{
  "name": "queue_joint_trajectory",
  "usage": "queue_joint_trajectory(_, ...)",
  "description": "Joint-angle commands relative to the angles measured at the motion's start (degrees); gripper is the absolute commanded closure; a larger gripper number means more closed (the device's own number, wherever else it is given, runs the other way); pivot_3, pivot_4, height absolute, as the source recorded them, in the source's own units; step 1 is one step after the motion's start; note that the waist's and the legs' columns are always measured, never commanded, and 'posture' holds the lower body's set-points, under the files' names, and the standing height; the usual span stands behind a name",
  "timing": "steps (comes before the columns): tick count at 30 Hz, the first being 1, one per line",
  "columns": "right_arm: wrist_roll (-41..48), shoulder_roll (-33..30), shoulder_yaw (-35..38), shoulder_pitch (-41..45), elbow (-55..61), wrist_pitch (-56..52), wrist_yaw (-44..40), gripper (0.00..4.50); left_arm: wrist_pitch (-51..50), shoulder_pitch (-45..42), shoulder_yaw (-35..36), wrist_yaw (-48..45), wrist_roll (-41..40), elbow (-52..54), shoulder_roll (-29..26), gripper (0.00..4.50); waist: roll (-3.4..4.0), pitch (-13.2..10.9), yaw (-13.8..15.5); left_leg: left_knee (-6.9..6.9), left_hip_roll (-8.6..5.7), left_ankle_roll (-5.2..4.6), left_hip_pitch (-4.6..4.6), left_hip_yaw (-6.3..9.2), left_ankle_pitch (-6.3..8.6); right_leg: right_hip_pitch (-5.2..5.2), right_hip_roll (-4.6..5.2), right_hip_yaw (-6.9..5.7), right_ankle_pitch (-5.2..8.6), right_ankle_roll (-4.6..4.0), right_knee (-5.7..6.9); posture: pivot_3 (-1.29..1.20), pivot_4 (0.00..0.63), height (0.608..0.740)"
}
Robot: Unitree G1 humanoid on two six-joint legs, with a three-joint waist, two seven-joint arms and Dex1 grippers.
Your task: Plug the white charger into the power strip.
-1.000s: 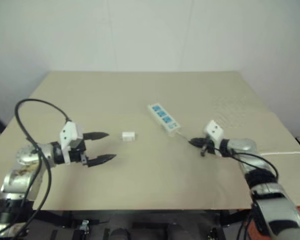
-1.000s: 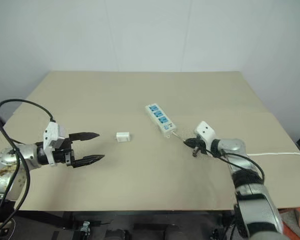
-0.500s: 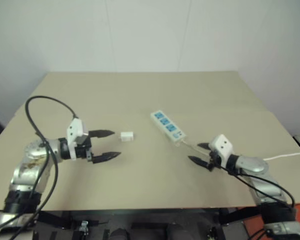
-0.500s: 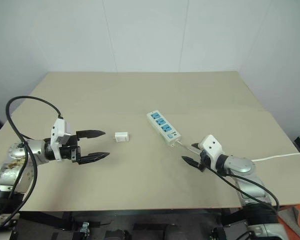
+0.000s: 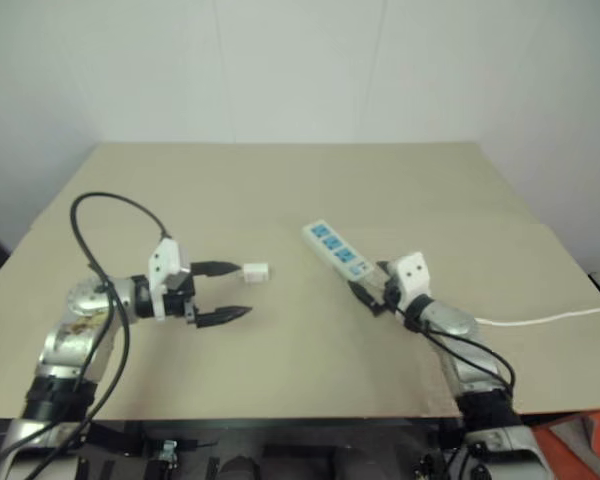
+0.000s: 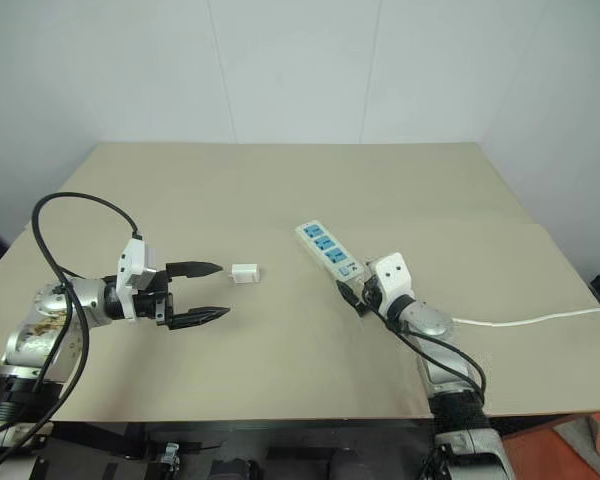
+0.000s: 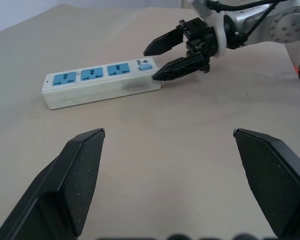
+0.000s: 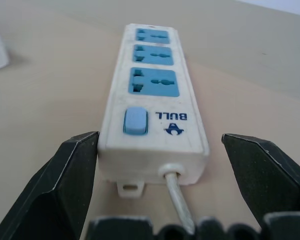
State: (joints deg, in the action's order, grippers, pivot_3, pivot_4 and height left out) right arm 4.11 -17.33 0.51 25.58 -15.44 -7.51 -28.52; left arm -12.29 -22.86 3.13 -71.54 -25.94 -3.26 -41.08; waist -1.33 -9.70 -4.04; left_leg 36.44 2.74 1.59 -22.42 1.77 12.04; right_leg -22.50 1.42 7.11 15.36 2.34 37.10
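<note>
The white charger (image 5: 255,271) lies on the table left of centre. My left gripper (image 5: 242,290) is open, and its far fingertip comes almost up to the charger, which lies outside the jaws. The power strip (image 5: 335,250) lies slantwise at the table's middle, with blue sockets (image 8: 154,82) and a blue switch (image 8: 135,121). My right gripper (image 8: 158,136) is open at the strip's cord end, one finger on each side of it. The right gripper (image 7: 150,65) also shows at that end in the left wrist view, behind my left fingertips (image 7: 90,142).
The strip's thin white cord (image 5: 540,320) runs off to the table's right edge. The tan table (image 6: 280,180) is bare behind the strip and charger, with a white wall beyond. Its front edge lies close below both arms.
My right gripper has opened and swung left, from beside the cord to the strip's cord end. My left gripper has edged right, closer to the charger.
</note>
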Motion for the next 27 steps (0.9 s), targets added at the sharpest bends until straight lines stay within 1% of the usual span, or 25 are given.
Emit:
queue_joint_trajectory(1,0.1,0.2,0.4,2.4,-4.4,3.1,0.3,0.04,1.7,-0.1,0.8,-0.2,0.1,0.8,-0.1,0.00,0.00,0.0,0.0,-0.01,0.00,0.00,0.00,0.00,0.00,0.00,0.00,0.00,-0.01,-0.01,0.00,0.00,0.150,0.740)
queue_joint_trajectory(4,1.2,1.0,0.1,3.4,-7.3,4.1,-1.2,0.04,2.0,0.0,1.1,-0.1,0.1,0.5,-0.1,0.00,0.00,0.0,0.0,-0.04,0.00,0.00,-0.02,0.01,0.00,-0.01,0.00,-0.02,-0.03,-0.06,-0.01,0.00,0.150,0.740)
queue_joint_trajectory(10,4.7,2.9,2.4,5.1,-12.1,6.3,-3.4,0.04,2.1,0.4,1.1,0.6,0.1,1.0,-0.1,0.00,0.00,0.0,-0.3,-0.04,0.01,0.00,0.02,0.01,0.00,-0.01,-0.01,-0.01,-0.04,-0.07,0.02,0.00,0.150,0.740)
queue_joint_trajectory(14,6.4,2.7,3.1,5.1,-13.8,7.6,-5.8,0.04,2.0,0.8,1.1,0.9,0.1,1.2,-0.2,0.00,0.00,0.0,-0.3,-0.04,0.02,0.00,0.03,0.01,0.00,0.00,-0.01,-0.01,-0.04,-0.07,0.02,0.00,0.150,0.740)
queue_joint_trajectory(21,6.1,2.0,2.9,5.3,-17.4,12.9,-8.8,0.04,2.2,0.6,1.1,1.0,0.1,1.0,-0.2,0.00,0.00,0.0,-0.3,-0.04,0.02,0.00,0.02,0.01,0.00,0.00,-0.01,-0.01,-0.04,-0.07,0.01,0.00,0.150,0.740)
queue_joint_trajectory(22,6.2,2.0,2.9,5.5,-18.1,13.5,-9.7,0.41,2.2,0.5,1.0,1.0,0.2,0.9,-0.1,0.00,0.00,0.0,-0.3,-0.04,0.02,0.00,0.02,0.01,0.00,0.00,-0.01,-0.01,-0.04,-0.07,0.01,0.00,0.150,0.740)
queue_joint_trajectory(25,6.3,2.5,2.7,6.1,-19.9,15.1,-10.6,1.11,2.3,0.2,1.0,0.9,0.1,0.7,0.0,0.00,0.00,0.0,-0.3,-0.04,0.02,0.00,0.03,0.01,0.00,0.01,-0.02,-0.01,-0.04,-0.07,0.01,0.00,0.150,0.740)
queue_joint_trajectory(27,6.1,2.8,2.6,6.3,-20.7,15.7,-10.8,1.11,2.4,-0.1,1.0,0.9,0.1,0.6,0.0,0.00,-0.01,0.0,-0.4,-0.04,0.02,0.00,0.04,0.01,0.00,0.01,-0.02,-0.01,-0.04,-0.07,0.02,0.00,0.150,0.740)
